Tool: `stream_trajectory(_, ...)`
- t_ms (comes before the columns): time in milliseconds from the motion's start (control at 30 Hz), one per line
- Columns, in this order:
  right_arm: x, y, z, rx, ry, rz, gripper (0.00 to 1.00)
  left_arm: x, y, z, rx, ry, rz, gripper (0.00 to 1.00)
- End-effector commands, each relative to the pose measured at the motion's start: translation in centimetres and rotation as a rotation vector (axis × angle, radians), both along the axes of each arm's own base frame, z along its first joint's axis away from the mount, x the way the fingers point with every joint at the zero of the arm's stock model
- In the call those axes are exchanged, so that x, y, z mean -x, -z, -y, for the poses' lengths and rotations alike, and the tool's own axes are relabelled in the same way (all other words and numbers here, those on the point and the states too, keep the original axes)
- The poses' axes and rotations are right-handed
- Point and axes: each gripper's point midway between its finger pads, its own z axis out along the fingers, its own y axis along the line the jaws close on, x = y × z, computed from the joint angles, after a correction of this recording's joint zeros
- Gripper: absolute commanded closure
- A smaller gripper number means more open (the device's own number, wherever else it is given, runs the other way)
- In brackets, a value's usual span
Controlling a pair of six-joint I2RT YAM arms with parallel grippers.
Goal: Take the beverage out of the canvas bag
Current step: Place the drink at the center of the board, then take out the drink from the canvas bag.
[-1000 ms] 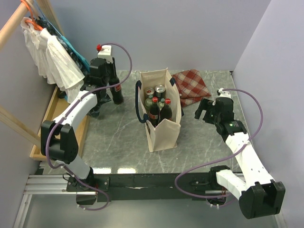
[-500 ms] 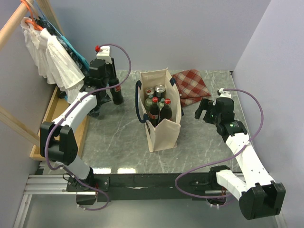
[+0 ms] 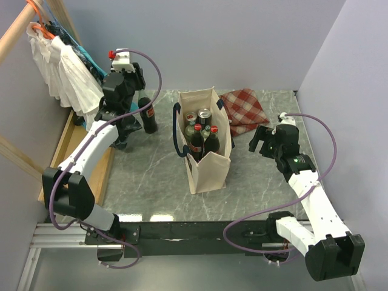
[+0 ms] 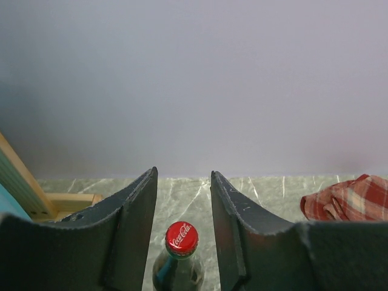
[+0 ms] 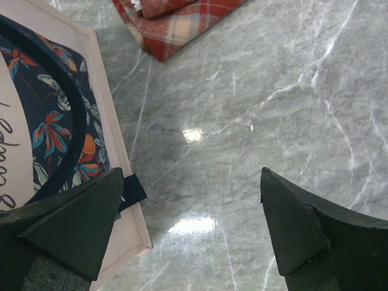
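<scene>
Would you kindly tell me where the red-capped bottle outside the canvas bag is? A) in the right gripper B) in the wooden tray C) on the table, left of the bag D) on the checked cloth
C: the bottle stands upright on the table, left of the canvas bag, with nothing gripping it.

Pale lavender walls [image 3: 242, 42] enclose a grey marble tabletop [image 3: 145, 176] — clothes rail [image 3: 18, 27] at left.

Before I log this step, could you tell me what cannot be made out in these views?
Top view: lower parts of the drinks, hidden by the canvas bag walls.
Left wrist: cola bottle body, cut off by the bottom edge.
Right wrist: bag lettering, cut off by the left edge.
</scene>
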Motion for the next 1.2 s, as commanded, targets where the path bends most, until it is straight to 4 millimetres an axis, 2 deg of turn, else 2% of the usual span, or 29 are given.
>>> stream_trajectory(0, -0.6, -2.6, -0.1, -0.018, 0.002, 0.076, 0.0, 1.2, -4.4, 0.0, 0.049, 0.01, 0.088, 0.54)
stream_trajectory(67, -0.5, -2.6, -0.2, -0.019, -0.001, 0.076, 0.0, 1.6, -4.8, 0.0, 0.05, 0.013, 0.079, 0.52)
stream_trajectory(167, -0.1, -2.6, 0.3, -0.005, 0.016, 0.073, 0.0, 2.3, -6.1, 0.2, 0.058, 0.036, 0.071, 0.4)
stream_trajectory(233, 0.3, -2.7, 0.6, 0.009, 0.026, 0.089, 0.0, 2.9, -7.0, 0.7, 0.047, 0.069, 0.039, 0.38)
stream_trajectory(267, 0.4, -2.7, 0.7, 0.009, 0.031, 0.094, 0.0, 3.2, -7.5, 0.9, 0.045, 0.084, 0.033, 0.33)
stream_trajectory(300, 0.6, -2.7, 0.8, 0.013, 0.034, 0.098, 0.0, 3.8, -8.7, 1.3, 0.05, 0.117, 0.045, 0.27)
stream_trajectory(333, 0.6, -2.8, 0.8, 0.01, 0.034, 0.097, 0.0, 4.3, -8.3, 1.5, 0.045, 0.131, 0.02, 0.24)
stream_trajectory(367, 0.7, -3.0, 0.8, 0.009, 0.033, 0.097, 0.0, 5.3, -9.4, 1.4, 0.051, 0.144, 0.042, 0.2)
stream_trajectory(433, 0.7, -3.7, 0.5, -0.007, 0.024, 0.108, 0.0, 6.3, -9.7, 1.7, 0.058, 0.175, 0.048, 0.16)
stream_trajectory(500, 0.6, -4.4, 0.4, -0.018, 0.023, 0.133, 0.0, 7.6, -10.9, 1.8, 0.074, 0.195, 0.067, 0.07)
stream_trajectory(533, 0.6, -4.6, 0.3, -0.021, 0.021, 0.139, 0.0, 8.1, -10.6, 2.1, 0.07, 0.219, 0.044, 0.05)
stream_trajectory(567, 0.6, -4.6, 0.3, -0.023, 0.022, 0.141, 0.0, 8.5, -10.8, 2.3, 0.074, 0.233, 0.036, 0.04)
stream_trajectory(600, 0.7, -4.7, 0.3, -0.025, 0.025, 0.142, 0.0, 9.1, -11.9, 2.6, 0.068, 0.263, 0.047, 0.04)
stream_trajectory(667, 0.7, -4.7, 0.4, -0.023, 0.031, 0.14, 0.0, 9.9, -11.2, 3.6, 0.058, 0.325, -0.017, 0.04)
stream_trajectory(800, 1.0, -4.9, 0.5, -0.024, 0.033, 0.126, 0.0, 12.2, -12.1, 4.5, 0.063, 0.408, -0.017, 0.04)
stream_trajectory(967, 1.5, -5.6, 0.6, -0.025, 0.033, 0.146, 0.0, 15.5, -12.4, 6.8, 0.057, 0.595, 0.016, 0.04)
stream_trajectory(1167, 1.7, -5.3, 0.9, -0.018, 0.052, 0.134, 0.0, 17.1, -11.6, 8.4, 0.105, 0.708, -0.057, 0.04)
